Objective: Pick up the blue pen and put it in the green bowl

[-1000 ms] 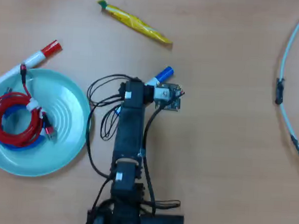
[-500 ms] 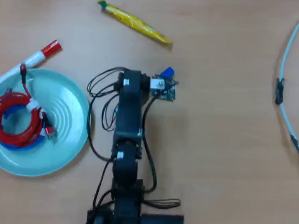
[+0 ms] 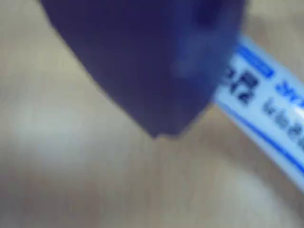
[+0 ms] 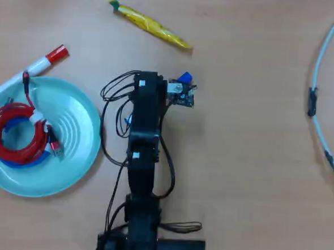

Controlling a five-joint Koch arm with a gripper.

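- Overhead view: the arm (image 4: 141,157) reaches from the bottom edge straight up the middle of the wooden table (image 4: 249,164), with its head right over the pen (image 4: 185,77).
- The pen's blue cap pokes out at the upper right of the arm's head, next to a small circuit board (image 4: 183,99) on the wrist. The rest of the barrel is hidden under the arm, except its other end, which shows at the left.
- Wrist view is super blurry and close. A big dark blue shape, the gripper (image 3: 159,133), comes down from the top to a blunt tip just above the table.
- The pen's white barrel with blue print (image 3: 266,109) runs diagonally from behind that dark shape toward the right edge. It's lying on the wood, touching or just beside the tip; can't tell which.
- Only one tip shows, so honestly can't tell if the fingers are spread or clamped.
- The bowl (image 4: 73,170) sits well off to the left in the overhead view, apart from the arm.
- Inside the bowl there's a coil of red cable (image 4: 16,135) with a bit of blue cable under it.
- A red-capped marker (image 4: 31,68) lies tilted at the bowl's upper-left rim, touching or overlapping it.
- A yellow wrapper (image 4: 150,25) lies near the top, above the arm.
- A pale cable (image 4: 322,83) curves along the right edge.
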